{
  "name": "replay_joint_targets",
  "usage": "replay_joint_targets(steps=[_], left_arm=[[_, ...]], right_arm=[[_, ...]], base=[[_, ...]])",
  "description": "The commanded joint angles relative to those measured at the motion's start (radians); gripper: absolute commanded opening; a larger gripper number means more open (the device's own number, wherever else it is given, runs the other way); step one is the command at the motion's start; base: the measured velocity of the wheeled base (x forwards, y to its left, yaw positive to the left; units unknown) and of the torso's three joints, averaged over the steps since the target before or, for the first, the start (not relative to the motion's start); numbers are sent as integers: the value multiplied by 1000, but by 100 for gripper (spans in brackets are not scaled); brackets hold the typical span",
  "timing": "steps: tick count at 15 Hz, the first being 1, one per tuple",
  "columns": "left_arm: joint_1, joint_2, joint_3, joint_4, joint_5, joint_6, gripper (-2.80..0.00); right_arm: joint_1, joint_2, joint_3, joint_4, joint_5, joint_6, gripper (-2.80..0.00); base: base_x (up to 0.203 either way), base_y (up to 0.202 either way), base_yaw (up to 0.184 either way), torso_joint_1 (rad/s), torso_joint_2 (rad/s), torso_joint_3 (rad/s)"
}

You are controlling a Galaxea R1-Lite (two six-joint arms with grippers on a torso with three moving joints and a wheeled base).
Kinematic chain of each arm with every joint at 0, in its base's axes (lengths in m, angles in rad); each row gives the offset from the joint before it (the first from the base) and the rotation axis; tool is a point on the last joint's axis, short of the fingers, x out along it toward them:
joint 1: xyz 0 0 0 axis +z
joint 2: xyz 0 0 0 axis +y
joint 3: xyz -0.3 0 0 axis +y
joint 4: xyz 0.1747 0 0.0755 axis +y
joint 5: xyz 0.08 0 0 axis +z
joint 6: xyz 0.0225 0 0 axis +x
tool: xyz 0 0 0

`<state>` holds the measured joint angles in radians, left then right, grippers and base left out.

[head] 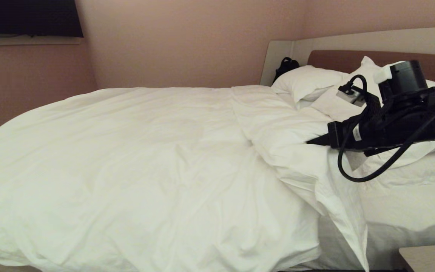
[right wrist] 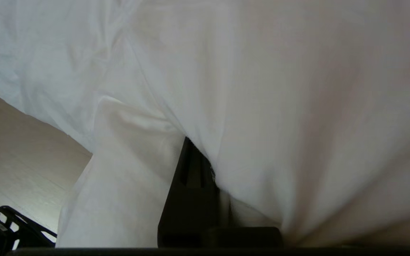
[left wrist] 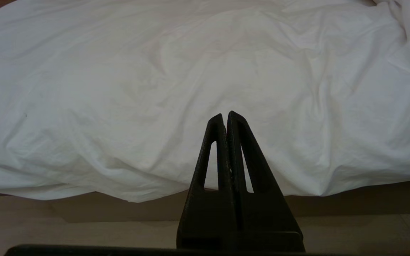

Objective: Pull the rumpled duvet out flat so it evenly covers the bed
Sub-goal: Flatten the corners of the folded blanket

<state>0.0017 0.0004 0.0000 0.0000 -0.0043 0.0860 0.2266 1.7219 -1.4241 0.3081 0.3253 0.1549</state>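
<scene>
The right gripper point(head: 310, 141), at the right of the head view, has its fingers clamped on a fold of the duvet point(head: 145, 162); in the right wrist view white fabric drapes over and around the dark fingers point(right wrist: 190, 167), hiding their tips. From that grip the duvet's turned-back edge runs down toward the lower right as a hanging flap, and the rest spreads puffy and wrinkled across the left and centre of the frame over the bed point(head: 410, 211). Bare sheet shows at the right, and pillows point(head: 308, 81) lie at the upper right against the headboard point(head: 353, 56). The left gripper point(left wrist: 225, 117), seen in its own wrist view and at the lower left of the right wrist view, has its fingers pressed together, empty, hanging before the duvet's draped side above the floor point(left wrist: 66, 231).
</scene>
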Motion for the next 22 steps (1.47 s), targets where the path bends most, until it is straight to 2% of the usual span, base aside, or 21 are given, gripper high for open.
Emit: replay_joint_targets(steps=[1,11,18,22], left_arm=[[0,0,0,-1,0,1,-280],[0,0,0,0,0,0,-280],[0,0,0,0,0,0,-280],[0,0,0,0,0,0,-280]], right_arm=[[8,-40,3,23,-31,2,-280],[-2,-222,7,23,-34,60,-280],[-19,-205,8,21,-55,59,-280],[32,-101,19,20,-51,55,-280]], base=[[0,0,0,0,0,0],[0,0,0,0,0,0],[0,0,0,0,0,0],[0,0,0,0,0,0]])
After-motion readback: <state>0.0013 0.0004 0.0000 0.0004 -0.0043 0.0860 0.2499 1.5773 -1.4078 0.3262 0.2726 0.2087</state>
